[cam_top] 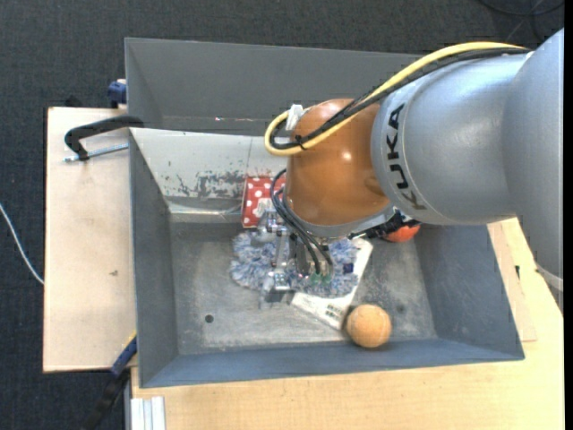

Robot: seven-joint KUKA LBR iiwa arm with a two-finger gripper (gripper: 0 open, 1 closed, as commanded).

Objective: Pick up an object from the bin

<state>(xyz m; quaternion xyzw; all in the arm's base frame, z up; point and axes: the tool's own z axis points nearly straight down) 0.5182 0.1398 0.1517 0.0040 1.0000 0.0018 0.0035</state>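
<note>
Camera view: gripper point(285, 274) low over a crumpled blue-and-white thing point(249, 262) at the middle of the bin point(179, 330).
Whether the gripper is released or clenched cannot be told. The white flat packet point(324, 308) just beside could be dragged up too, or the tan ball point(368, 325) knocked, were the grasp misplaced.

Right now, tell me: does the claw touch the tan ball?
No, the tan ball lies apart by the bin's front wall, while the claw sits over the blue-patterned cloth.
</note>
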